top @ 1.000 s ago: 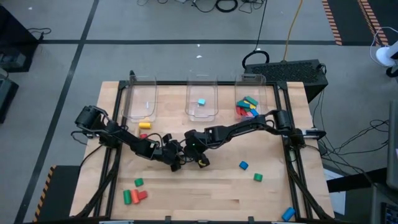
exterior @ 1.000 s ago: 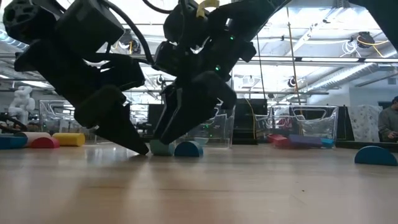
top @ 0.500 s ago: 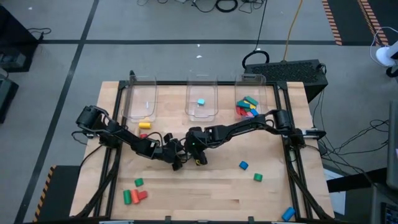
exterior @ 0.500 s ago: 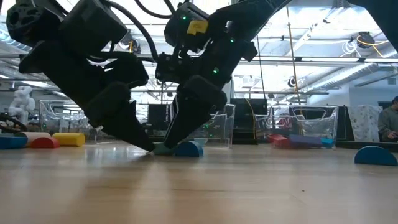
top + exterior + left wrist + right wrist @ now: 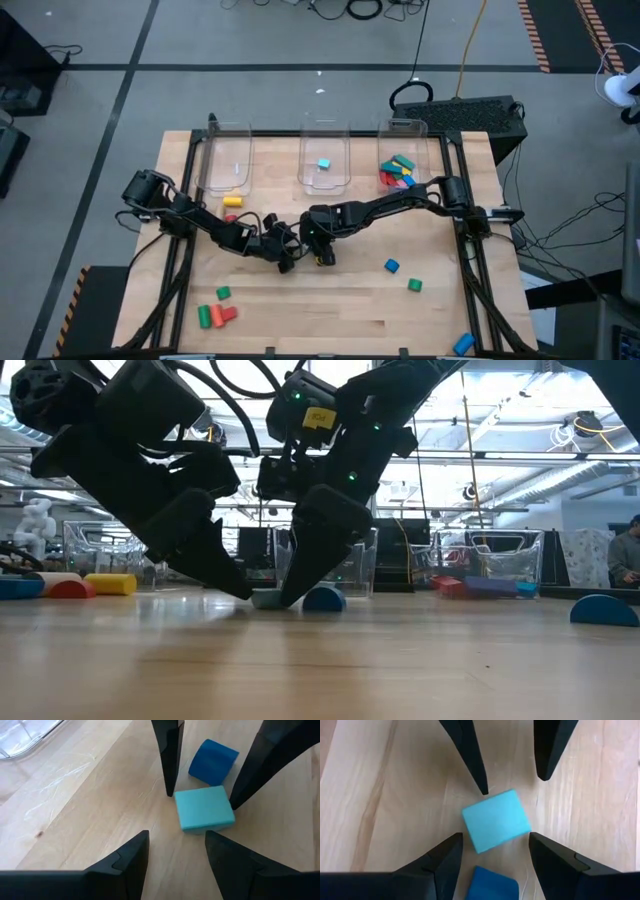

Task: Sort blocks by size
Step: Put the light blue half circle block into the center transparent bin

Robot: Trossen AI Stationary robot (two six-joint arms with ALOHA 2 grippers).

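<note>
A light blue cube (image 5: pixel 204 809) rests flat on the wooden table near its middle, with a dark blue cylinder (image 5: pixel 213 761) lying just beside it. My right gripper (image 5: pixel 495 837) comes down steeply from the right, open, one finger on either side of the cube. The cylinder (image 5: pixel 492 887) lies under this gripper, farther back between its fingers. My left gripper (image 5: pixel 177 837) slants down from the left, open, with its tips just short of the cube. In the low view both grippers crowd the cube (image 5: pixel 268 598). My right gripper's fingertips (image 5: pixel 170 790) stand at two opposite corners of the cube (image 5: pixel 176 796), pointing down from above; I cannot tell whether they touch it. The cube sits flat on the table. My left gripper has one fingertip (image 5: pixel 481 787) right at a far corner of the cube; I cannot tell whether it touches.
Three clear bins line the far edge: the left one (image 5: pixel 225 160), the middle one (image 5: pixel 325 180) with a light blue cube, the right one (image 5: pixel 400 150) with several blocks. Loose blocks lie at the left (image 5: pixel 232 201), the near left (image 5: pixel 215 314) and the right (image 5: pixel 391 265).
My right gripper has rolled about its own axis over the cube, staying in place. The dark blue cylinder has slid a little toward the table's right, away from the cube. The cube stays on the table.
</note>
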